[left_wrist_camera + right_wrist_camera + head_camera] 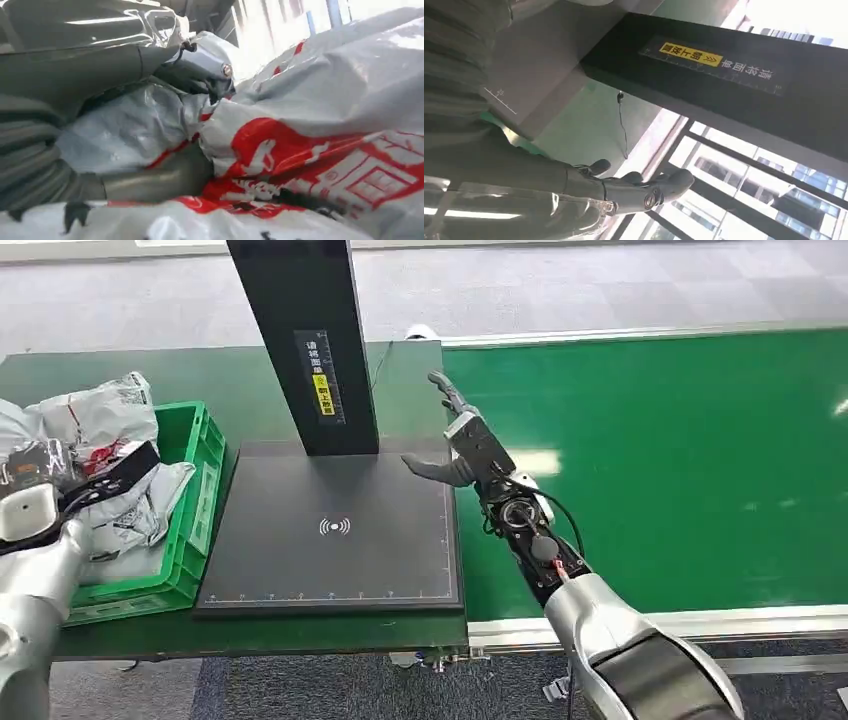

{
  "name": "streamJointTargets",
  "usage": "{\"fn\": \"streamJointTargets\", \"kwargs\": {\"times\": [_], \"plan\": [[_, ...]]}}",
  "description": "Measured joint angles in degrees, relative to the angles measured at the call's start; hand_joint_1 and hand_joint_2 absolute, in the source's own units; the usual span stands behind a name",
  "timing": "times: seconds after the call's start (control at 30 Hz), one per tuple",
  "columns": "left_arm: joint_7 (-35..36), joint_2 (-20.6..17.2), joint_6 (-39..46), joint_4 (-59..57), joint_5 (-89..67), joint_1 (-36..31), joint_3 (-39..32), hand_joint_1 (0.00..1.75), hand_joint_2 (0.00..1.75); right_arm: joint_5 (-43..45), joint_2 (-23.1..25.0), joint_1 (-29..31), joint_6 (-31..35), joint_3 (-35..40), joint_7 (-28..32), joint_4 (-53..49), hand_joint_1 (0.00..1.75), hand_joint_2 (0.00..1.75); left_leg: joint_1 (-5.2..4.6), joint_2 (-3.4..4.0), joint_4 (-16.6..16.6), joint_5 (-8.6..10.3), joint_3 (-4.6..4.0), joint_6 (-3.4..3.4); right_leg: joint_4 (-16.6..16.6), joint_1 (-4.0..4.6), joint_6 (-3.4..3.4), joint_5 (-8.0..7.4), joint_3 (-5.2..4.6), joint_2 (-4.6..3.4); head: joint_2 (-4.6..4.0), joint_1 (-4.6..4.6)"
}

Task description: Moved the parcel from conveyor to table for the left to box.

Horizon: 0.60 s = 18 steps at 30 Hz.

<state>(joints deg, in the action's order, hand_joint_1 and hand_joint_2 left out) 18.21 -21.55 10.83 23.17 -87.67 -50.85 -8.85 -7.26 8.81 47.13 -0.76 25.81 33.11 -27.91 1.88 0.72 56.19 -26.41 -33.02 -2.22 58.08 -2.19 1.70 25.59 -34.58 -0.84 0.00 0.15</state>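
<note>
The green conveyor (680, 470) is seen stretching across the right of the head view, its belt bare and edged by a pale rail. Beside it stands the dark green desk (120, 375), on which a black scanning pad (330, 540) is laid; a white wireless symbol is printed at the pad's middle and a ruled scale runs along its near edge. From the pad's far side a black post (305, 340) rises, and on it a label is fixed with white Chinese characters and a yellow patch; the characters ask that the waybill be placed face up. At the desk's left a green crate (195, 490) is set, heaped with grey plastic mailers. The parcel (105, 420), a crumpled grey bag printed with red graphics, lies on top of that heap in the crate. The left hand (100, 480) is pressed in among the bags, and whether anything is gripped cannot be told. The right hand (455, 435) is held over the pad's right edge, fingers spread and nothing in them.
</note>
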Motion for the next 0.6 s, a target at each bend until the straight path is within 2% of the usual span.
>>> {"fn": "streamJointTargets", "kwargs": {"times": [0.07,0.17,0.27,0.33,0.47,0.5,0.53,0.6], "plan": [[-1.9,0.1,4.3,-0.5,1.6,0.1,-0.2,0.0,1.75,0.0,0.0,0.0,0.0,0.2,-0.2,0.0,0.0,1.75,0.0,-0.01,0.0,0.01,0.01,0.0,0.0,0.0,0.0,0.0,0.0,0.0,0.0,0.0],[-9.2,0.9,13.1,-1.0,6.7,0.6,-1.8,0.0,1.75,-0.2,0.0,0.0,0.0,0.3,-0.3,0.0,0.0,1.75,0.0,-0.05,0.0,0.02,0.0,0.01,0.0,0.0,0.0,0.0,-0.02,0.01,0.0,0.0],[-28.2,3.3,22.9,-0.2,21.6,1.8,-5.3,0.0,1.75,-0.2,0.0,0.0,0.1,0.4,-0.3,0.0,0.0,1.75,-0.02,-0.09,0.0,0.02,-0.04,0.02,0.0,-0.02,0.0,0.0,-0.01,0.02,0.0,0.0],[-37.4,5.4,26.6,1.5,29.3,3.2,-7.3,0.0,1.75,-0.1,0.0,0.0,0.2,0.4,-0.3,0.0,0.0,1.75,-0.05,-0.06,0.0,0.01,-0.05,0.02,0.0,-0.05,0.01,-0.01,-0.01,0.02,0.0,0.02],[-37.5,5.4,26.6,1.5,29.3,3.2,-7.3,0.0,1.75,-0.1,0.0,0.0,0.2,0.4,-0.3,0.0,0.0,1.75,-0.05,-0.06,0.0,0.01,-0.05,0.02,0.0,-0.06,0.01,-0.01,-0.01,0.02,0.0,0.02],[-43.2,6.8,27.5,3.0,35.1,4.7,-8.1,0.0,1.75,0.0,0.0,0.0,0.2,0.4,-0.3,0.0,0.0,1.75,-0.06,-0.01,0.0,-0.01,-0.06,0.01,0.0,-0.07,0.01,-0.01,-0.03,0.0,0.0,0.0],[-55.0,10.7,28.7,10.8,52.7,11.0,-8.2,0.0,1.75,0.4,-0.1,0.0,0.6,0.4,-0.1,0.0,0.0,1.75,-0.07,0.0,0.0,-0.09,-0.05,-0.01,0.0,-0.08,0.01,0.0,-0.06,-0.02,0.0,-0.02],[-56.7,13.4,29.1,17.7,60.6,16.7,-6.8,0.0,1.75,0.6,-0.1,0.0,0.7,0.5,-0.1,0.0,0.0,1.75,-0.05,0.01,0.0,-0.1,-0.09,-0.02,0.0,-0.07,0.01,0.01,-0.13,-0.02,0.0,-0.02]]}}
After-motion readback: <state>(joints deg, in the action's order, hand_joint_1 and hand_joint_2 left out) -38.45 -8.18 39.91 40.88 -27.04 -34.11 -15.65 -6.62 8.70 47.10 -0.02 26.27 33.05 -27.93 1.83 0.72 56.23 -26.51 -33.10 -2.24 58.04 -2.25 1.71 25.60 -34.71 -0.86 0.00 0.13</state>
